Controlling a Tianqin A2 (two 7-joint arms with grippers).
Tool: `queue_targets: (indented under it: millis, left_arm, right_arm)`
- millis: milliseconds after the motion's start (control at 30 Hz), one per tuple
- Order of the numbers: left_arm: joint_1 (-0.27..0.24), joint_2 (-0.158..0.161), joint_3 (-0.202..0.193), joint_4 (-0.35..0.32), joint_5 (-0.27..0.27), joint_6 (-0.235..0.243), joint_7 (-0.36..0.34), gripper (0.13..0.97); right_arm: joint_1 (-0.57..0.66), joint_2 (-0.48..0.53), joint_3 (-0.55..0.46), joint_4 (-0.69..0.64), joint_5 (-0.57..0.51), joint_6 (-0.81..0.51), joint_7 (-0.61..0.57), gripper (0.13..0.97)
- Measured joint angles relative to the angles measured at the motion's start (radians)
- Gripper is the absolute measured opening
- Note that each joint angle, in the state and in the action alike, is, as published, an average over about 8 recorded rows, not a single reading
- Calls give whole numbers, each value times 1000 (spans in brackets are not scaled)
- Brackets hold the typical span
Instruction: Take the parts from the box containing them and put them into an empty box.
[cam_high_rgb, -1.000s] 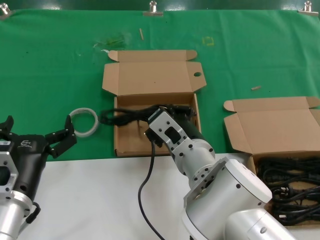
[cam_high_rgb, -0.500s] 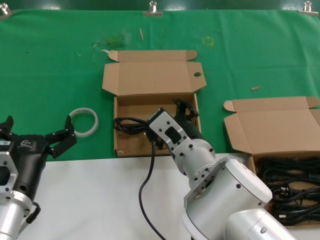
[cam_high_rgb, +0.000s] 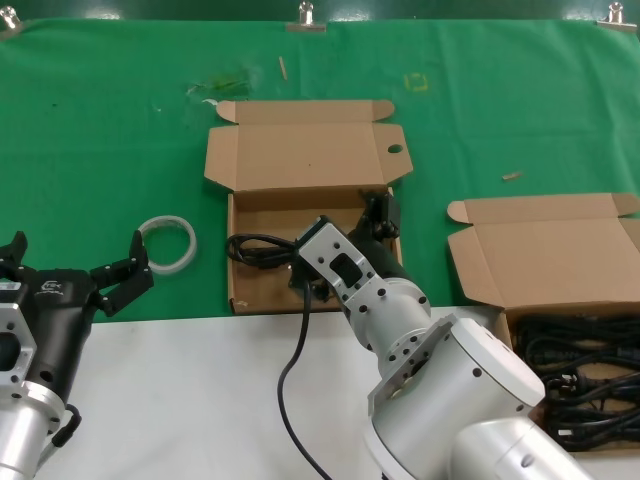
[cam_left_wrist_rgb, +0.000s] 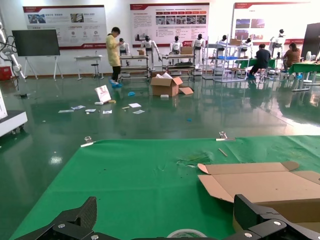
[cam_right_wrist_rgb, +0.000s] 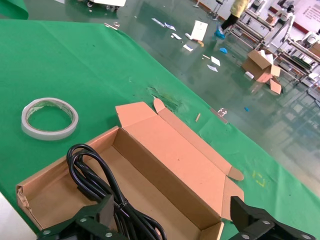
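Over the holed box (cam_high_rgb: 310, 250) mid-worktop, the right end effector (cam_high_rgb: 375, 225) hangs spread above the dropped cable (cam_high_rgb: 262, 250).

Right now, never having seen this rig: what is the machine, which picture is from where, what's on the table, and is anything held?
It is a two-armed robot with a gripper on each arm. One picture looks down from its head; the other two look out from cameras on its wrists. On the green cloth table stand two shallow brown cardboard cartons with open lids. The middle carton, with a round hole in its lid, holds one coiled black power cable. The right carton holds more black cables. A translucent white tape ring lies beside the middle carton. The right gripper hangs open over the middle carton; the left gripper waits open near the tape ring. Nothing is held.
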Motion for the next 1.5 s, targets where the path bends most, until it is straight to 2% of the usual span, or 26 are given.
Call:
queue_targets:
  millis: [33,167,267,433,733,1500]
  left_arm:
    - [0,0,0,0,0,0,0,965]
    - [0,0,0,0,0,0,0,965]
    - [0,0,0,0,0,0,0,965]
    - [0,0,0,0,0,0,0,965]
    - [0,0,0,0,0,0,0,965]
    - [0,0,0,0,0,0,0,965]
  right_arm:
    - [-2,0,3,1,-4,-3,6,766]
    - [-15,1,21,5,-31,-23,46,766]
    - [-29,2,42,10,-60,-45,91,815]
    - [-58,4,82,20,-119,-89,182,895]
    - [-114,6,161,38,-233,-173,354,959]
    - [-256,6,363,86,-525,-390,798,966]
